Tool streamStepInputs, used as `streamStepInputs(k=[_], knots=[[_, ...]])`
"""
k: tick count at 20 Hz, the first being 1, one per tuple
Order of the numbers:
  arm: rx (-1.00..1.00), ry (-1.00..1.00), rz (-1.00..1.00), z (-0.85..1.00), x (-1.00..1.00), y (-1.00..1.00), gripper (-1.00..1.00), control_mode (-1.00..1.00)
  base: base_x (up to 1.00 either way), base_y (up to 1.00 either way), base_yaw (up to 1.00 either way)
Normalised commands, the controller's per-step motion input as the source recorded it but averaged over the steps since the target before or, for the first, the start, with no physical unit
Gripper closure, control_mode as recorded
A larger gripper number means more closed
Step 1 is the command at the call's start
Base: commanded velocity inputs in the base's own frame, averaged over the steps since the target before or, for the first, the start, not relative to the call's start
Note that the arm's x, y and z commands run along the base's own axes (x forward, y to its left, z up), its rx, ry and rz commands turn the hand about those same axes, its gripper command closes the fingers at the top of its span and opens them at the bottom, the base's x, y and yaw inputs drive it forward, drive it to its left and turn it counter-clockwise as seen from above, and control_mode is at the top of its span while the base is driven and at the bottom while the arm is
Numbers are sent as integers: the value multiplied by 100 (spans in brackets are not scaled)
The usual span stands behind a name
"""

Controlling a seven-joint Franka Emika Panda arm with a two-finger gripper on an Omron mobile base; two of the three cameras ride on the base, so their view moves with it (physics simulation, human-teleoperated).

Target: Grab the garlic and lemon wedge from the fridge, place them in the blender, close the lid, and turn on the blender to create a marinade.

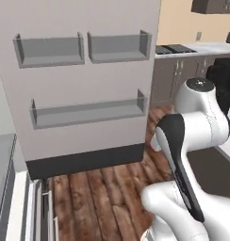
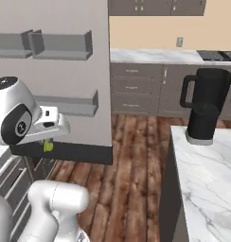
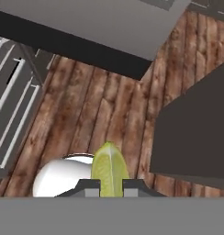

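A yellow-green lemon wedge point(image 3: 109, 169) stands between my gripper's point(image 3: 110, 184) finger tips, and the gripper is shut on it. In the right base view the wedge point(image 2: 48, 145) peeks out below the hand at the left, over the wooden floor. The fridge's open grey door point(image 1: 84, 117) with its clear bins hangs just ahead. The black blender point(image 2: 205, 106) stands on the marble counter to the right, well away from the hand, and shows again as a dark blender point(image 1: 224, 82) behind my arm. The garlic is out of view. I cannot make out the lid.
A marble-topped island point(image 2: 207, 189) fills the right side, and its dark side panel point(image 3: 192, 133) is close to the hand. Grey fridge shelves and drawers point(image 3: 13, 101) lie to the left. Dark cabinets point(image 2: 136, 90) and a stove top point(image 1: 176, 48) line the back wall.
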Motion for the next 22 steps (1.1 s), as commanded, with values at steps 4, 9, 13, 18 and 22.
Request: streamStepInputs(k=[4,9,13,18,22], knots=[[0,0,0,0,0,0,100,100,36,-65,-30],[0,0,0,0,0,0,100,100,50,-47,-26],[3,4,-7,31,47,-19,100,-100,33,-11,-11],[11,3,-11,69,97,-79,100,-100,0,0,0],[8,-14,-22,37,73,-70,100,-100,0,0,0]])
